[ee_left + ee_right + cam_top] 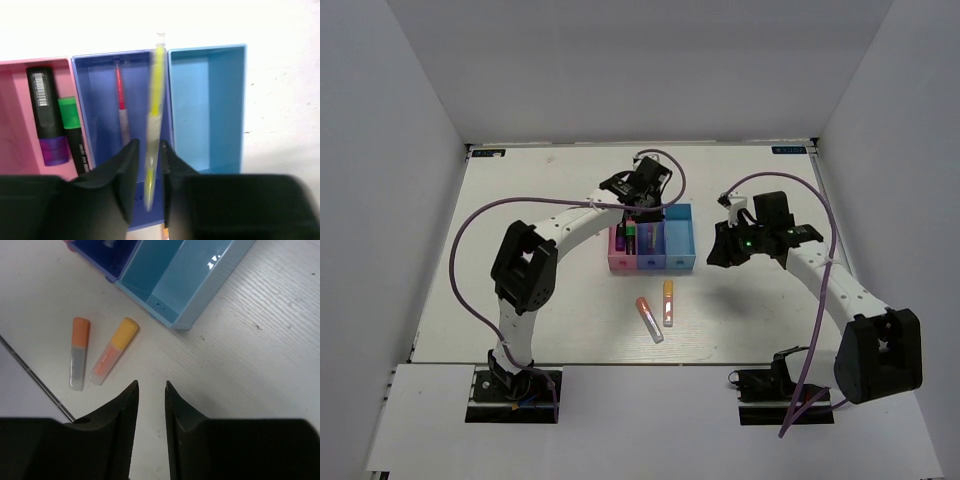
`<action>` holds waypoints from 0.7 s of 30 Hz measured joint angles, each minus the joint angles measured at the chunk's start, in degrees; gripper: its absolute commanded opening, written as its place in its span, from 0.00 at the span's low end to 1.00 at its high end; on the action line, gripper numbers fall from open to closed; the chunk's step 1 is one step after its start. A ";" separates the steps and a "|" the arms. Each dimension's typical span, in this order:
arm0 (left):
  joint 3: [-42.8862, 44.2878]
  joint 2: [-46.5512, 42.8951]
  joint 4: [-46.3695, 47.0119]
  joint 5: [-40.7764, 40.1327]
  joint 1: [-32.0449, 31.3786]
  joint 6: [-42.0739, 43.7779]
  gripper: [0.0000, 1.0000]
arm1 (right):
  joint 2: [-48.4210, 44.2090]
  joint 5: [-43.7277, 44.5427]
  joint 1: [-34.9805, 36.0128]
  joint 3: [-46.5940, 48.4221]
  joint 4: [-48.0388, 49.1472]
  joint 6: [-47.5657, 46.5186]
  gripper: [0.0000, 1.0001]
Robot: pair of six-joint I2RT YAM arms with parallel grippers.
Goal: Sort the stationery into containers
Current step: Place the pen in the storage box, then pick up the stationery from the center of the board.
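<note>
A: Left gripper point(149, 146), what state?

B: Opening, with the yellow pen point(156, 95) just let go and dropping between the fingers. The long axis runs near-to-far, in line with the bins' long walls, and the clear tip points far. The frame is blurred, so its tilt can't be read.

A: Over which bin?

B: The row reads pink, dark blue, teal from left to right. The pen crosses the right side of the dark blue bin point(97, 100), along the wall it shares with the teal bin point(207, 100). Cannot tell whether it touches that wall.

A: What's in the bins?

B: The pink pen point(120, 100) lies lengthwise in the dark blue bin, near-to-far. The pink bin point(12, 110) holds the purple marker point(46, 120) and the green marker point(72, 125) side by side, both lengthwise. The purple end is near and the green end is far.

A: Right gripper point(150, 387)?

B: It holds nothing. The jaws stand a narrow slit apart, with bare table point(250, 365) showing between them. It sits off to the right of the teal bin, not touching it.

A: Any loose stationery?

B: Two pieces lie on the table just near of the bins, close together but apart. The orange marker point(668, 302) lies near-to-far with its orange cap at the far end. The red marker point(649, 318), to its left, is slightly slanted, with the red end far-left and the grey end near-right.
</note>
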 measured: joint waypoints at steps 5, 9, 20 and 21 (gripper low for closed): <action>0.66 0.11 -0.09 -0.35 -0.31 -0.37 0.55 | 0.90 -3.08 0.94 0.00 -0.59 0.63 0.30; 0.57 -0.17 -0.79 -0.46 -0.33 -0.28 0.56 | 1.84 -4.11 4.02 0.02 -0.59 2.05 0.30; -29.86 -37.24 -3.13 -8.52 -6.12 -0.96 0.49 | 9.51 6.99 21.75 0.02 1.60 10.69 0.56; -34.82 -43.95 -3.54 -9.27 -6.49 -1.84 0.50 | 10.62 9.44 23.47 0.00 2.08 12.26 0.56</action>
